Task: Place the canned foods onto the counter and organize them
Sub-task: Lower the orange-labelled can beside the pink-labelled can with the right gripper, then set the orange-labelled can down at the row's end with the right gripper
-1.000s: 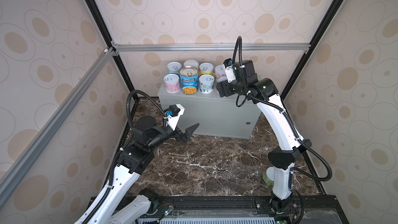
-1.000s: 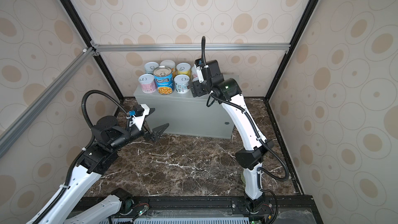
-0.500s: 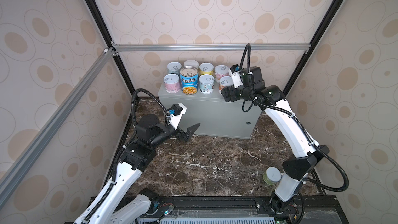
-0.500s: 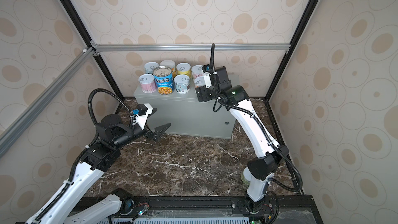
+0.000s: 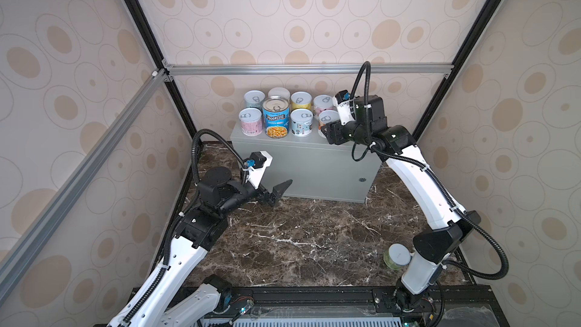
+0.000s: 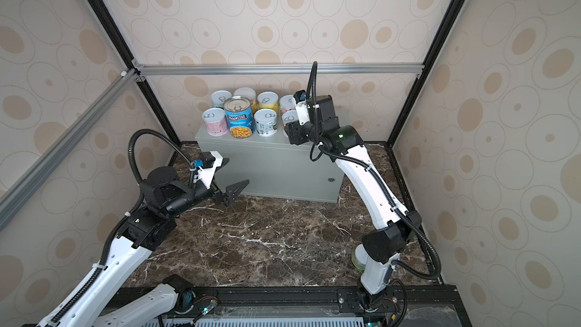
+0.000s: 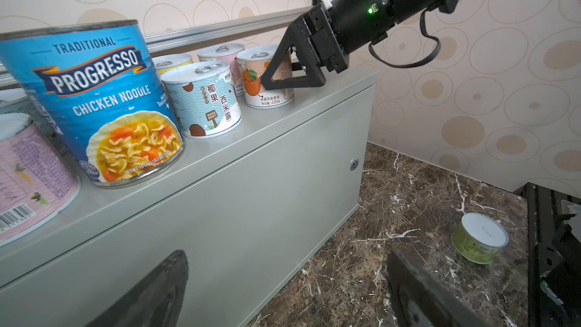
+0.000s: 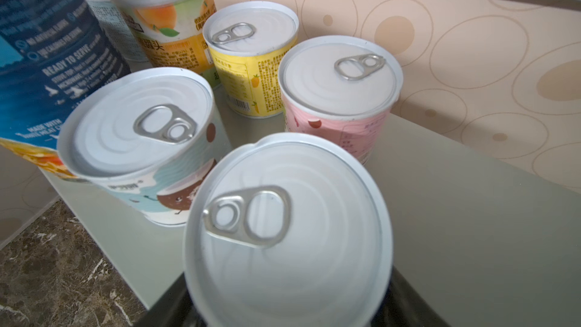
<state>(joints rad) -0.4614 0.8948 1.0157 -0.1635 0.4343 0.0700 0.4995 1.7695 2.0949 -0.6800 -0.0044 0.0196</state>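
Several canned foods stand in two rows on the grey counter (image 5: 314,168) (image 6: 276,168) (image 7: 220,215) (image 8: 471,215), among them the tall blue Progresso can (image 5: 276,119) (image 6: 239,117) (image 7: 94,99). My right gripper (image 5: 327,128) (image 6: 289,128) (image 7: 273,70) (image 8: 286,300) is shut on the orange-label can (image 5: 327,117) (image 7: 254,89) (image 8: 283,231), which stands upright at the right end of the front row. A green can (image 5: 396,256) (image 7: 479,240) sits on the marble floor by the right arm's base. My left gripper (image 5: 280,173) (image 6: 237,171) (image 7: 289,278) hangs open and empty before the counter's front left.
The counter stands against the back wall, with bare top to the right of the cans. Patterned walls and aluminium rails (image 5: 308,69) close in on three sides. Dark marble floor (image 5: 298,240) lies between the two arms. A black rail (image 5: 314,294) runs along the near edge.
The right arm's lower links have swung right, baring the green can. Its jaws have drawn in on the orange-label can. The left arm has barely moved.
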